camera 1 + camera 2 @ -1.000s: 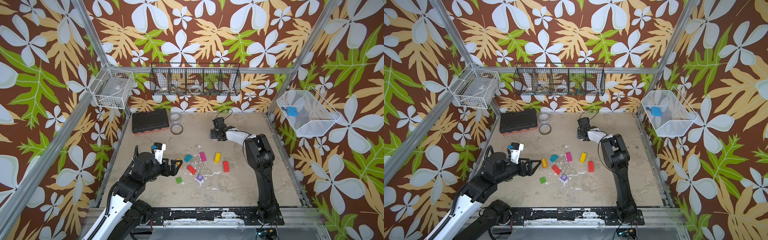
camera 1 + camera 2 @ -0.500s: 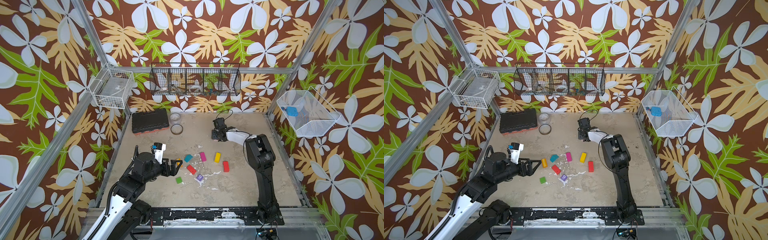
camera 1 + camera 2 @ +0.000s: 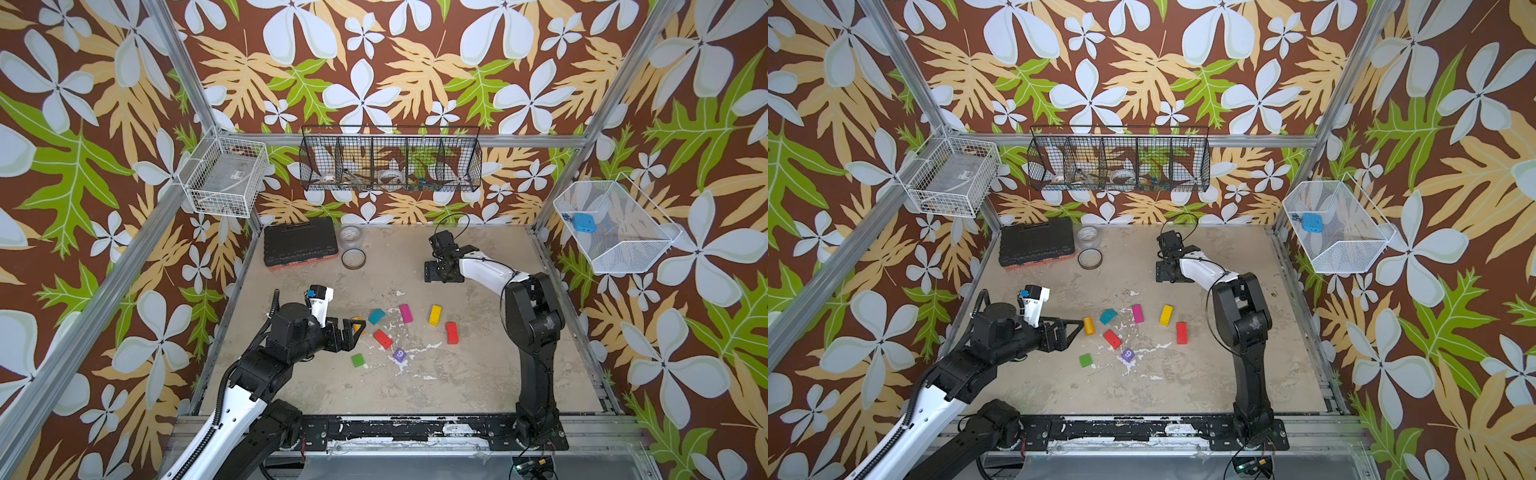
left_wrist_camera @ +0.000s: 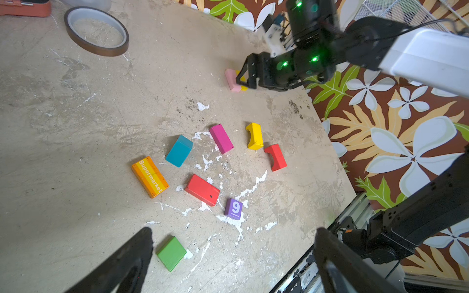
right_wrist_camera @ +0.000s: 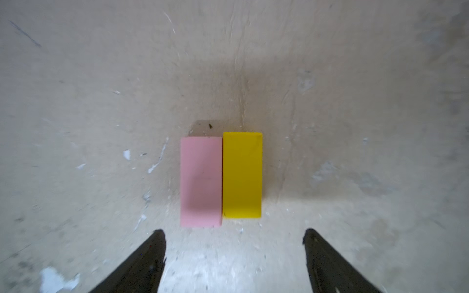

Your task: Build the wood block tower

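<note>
A pink brick (image 5: pixel 201 181) and a yellow brick (image 5: pixel 242 175) lie flat, touching side by side, at the back of the table. My right gripper (image 5: pixel 233 243) hovers open just above them, holding nothing; in a top view it (image 3: pixel 432 274) hides them. Mid-table lie loose wood blocks: orange (image 4: pixel 150 176), teal (image 4: pixel 179 150), magenta (image 4: pixel 221 138), a yellow arch (image 4: pixel 254 136), a red arch (image 4: pixel 275 157), a red brick (image 4: pixel 202 190), the purple cube marked 9 (image 4: pixel 233 208) and a green one (image 4: pixel 171 253). My left gripper (image 3: pixel 1073 330) is open and empty beside the orange block. No tower shows.
A black toolbox (image 3: pixel 300 245), a clear jar (image 3: pixel 351 237) and a tape ring (image 3: pixel 353 258) sit at the back left. Wire baskets (image 3: pixel 390 162) hang on the walls. A black rail (image 3: pixel 395 430) runs along the front edge.
My right gripper's jaws have spread apart over the pink and yellow bricks. The left arm has stayed where it was.
</note>
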`<action>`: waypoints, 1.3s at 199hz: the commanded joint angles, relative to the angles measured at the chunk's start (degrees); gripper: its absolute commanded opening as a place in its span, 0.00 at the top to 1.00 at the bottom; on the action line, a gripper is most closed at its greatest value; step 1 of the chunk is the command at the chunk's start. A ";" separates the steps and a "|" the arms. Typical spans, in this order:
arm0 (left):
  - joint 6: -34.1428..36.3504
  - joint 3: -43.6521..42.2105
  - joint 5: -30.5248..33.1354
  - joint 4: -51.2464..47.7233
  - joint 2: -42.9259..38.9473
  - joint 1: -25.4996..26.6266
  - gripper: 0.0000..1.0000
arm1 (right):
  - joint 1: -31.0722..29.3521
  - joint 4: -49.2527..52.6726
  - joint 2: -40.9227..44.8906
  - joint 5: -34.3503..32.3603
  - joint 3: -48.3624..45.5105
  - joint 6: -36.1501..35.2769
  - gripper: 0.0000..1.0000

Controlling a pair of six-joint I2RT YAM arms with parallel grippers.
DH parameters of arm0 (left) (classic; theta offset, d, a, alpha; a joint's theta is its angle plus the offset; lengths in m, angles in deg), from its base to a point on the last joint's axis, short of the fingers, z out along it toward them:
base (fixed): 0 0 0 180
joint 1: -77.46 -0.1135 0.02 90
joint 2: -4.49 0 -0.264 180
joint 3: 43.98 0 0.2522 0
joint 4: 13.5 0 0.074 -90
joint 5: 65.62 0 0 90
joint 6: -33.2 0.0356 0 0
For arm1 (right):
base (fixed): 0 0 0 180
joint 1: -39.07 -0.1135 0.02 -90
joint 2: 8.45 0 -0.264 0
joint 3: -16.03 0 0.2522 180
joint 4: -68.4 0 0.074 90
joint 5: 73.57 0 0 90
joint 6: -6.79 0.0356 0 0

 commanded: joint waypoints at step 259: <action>-16.00 0.68 1.95 48.80 45.58 0.34 0.03 | 3.63 -11.90 16.98 7.67 -25.69 2.27 0.55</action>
